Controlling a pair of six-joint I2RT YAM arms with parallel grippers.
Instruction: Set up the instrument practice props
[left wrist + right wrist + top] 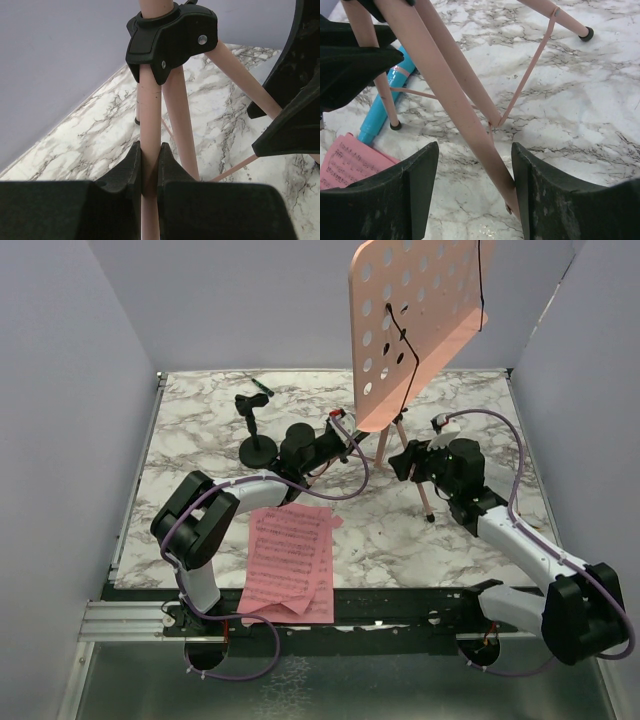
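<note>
Salmon-pink gear: our music stand [440,312] is upright toward the back of the marble worktop [200,410], hole-punched desk up top, thin legs splayed out below.
Left claw [150,160]: clamped on one of the stand's pink tubes, just under the black hub [172,37] where the legs meet. Both fingers are pressed flat against the tube, no gap we can see.
Left claw from above: it reaches in from the left to the base of the stand [345,445].
Right claw [475,150]: fingers apart, straddling one slanted leg [451,100]. The leg runs down between them and sits way closer to the right-hand finger. It might be grazing it, but we can't really tell from this angle.
Right claw from above: low, just right of the legs [405,462].
Sheet-music pages [290,560]: pink, stacked a bit skewed at the near edge of the worktop between the two arms, front corners hanging over the rail. A corner shows up in the right wrist view too [345,160].
Blue stick [372,122]: lying flat on the marble, one end just beside the pages and close to a stand foot.
Other stuff: a mini black stand [256,435] with a round base left of the music stand, and black page-holder arms on the desk.
</note>
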